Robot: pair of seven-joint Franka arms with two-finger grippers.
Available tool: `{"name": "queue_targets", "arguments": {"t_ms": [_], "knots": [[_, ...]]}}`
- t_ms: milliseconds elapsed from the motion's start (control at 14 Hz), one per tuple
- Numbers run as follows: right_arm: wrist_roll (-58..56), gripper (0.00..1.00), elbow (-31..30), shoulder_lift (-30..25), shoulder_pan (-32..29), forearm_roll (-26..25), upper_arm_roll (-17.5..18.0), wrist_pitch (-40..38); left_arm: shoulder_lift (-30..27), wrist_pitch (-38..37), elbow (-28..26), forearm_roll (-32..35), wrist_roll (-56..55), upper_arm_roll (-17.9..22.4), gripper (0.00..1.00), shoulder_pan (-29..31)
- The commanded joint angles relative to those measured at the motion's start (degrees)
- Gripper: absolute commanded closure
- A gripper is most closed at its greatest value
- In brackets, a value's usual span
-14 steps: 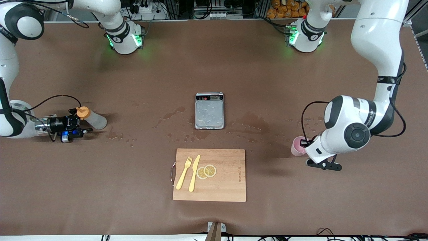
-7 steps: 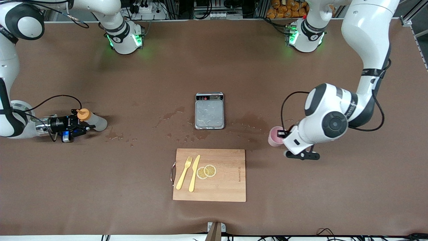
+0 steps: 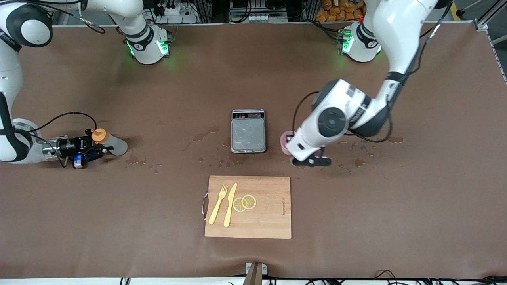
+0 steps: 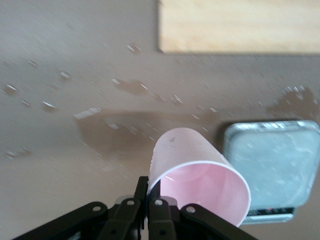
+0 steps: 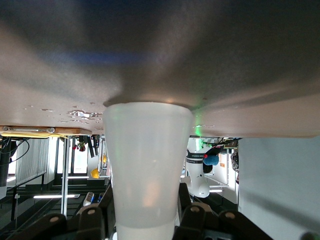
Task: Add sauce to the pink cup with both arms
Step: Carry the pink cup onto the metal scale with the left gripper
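Two white arms work over a brown desk (image 3: 356, 221) that has wet spots near its middle; shelves and cables line the edge where the bases stand. We see the sauce (image 3: 109, 143) standing near the right arm's end of the desk, its long body upright, orange cap on top. The right gripper (image 3: 96, 152) is closed around the bottle by the cap. The left gripper (image 3: 288, 147) pinches the pink cup (image 3: 284, 141) by its rim, up in the air just beside the grey scale (image 3: 248, 131). Only the left wrist view shows the cup (image 4: 197, 177) tilted and its mouth. A wooden board (image 3: 269, 221) sits near the front edge.
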Motion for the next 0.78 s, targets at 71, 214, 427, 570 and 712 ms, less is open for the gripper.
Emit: {"name": "queue_targets", "arguments": {"t_ms": [71,214,427,570,712], "knots": [[0.62,0.49,0.86,0.33,-0.05,0.98,0.04,-0.74,2.53,0.37,1.03,-0.7,-6.2,0.49,1.0,-5.15],[2.63,0.49,1.13,0.24,0.04,0.98,0.04,-0.91,5.6,2.12,3.13,-0.79,-9.19,0.49,1.0,-8.41],[5.53,0.49,1.39,-0.37,0.13,0.89,0.31,-1.0,6.58,5.98,3.93,-0.79,-12.37,0.49,1.0,-10.62],[7.2,0.48,1.83,-0.98,0.48,0.89,0.31,-1.79,7.1,8.19,3.93,-0.79,-13.51,0.49,1.0,-10.97],[9.31,0.48,2.18,-2.39,1.62,0.8,0.31,-1.88,7.28,9.51,3.93,-0.79,-13.95,0.49,1.0,-11.67]]}}
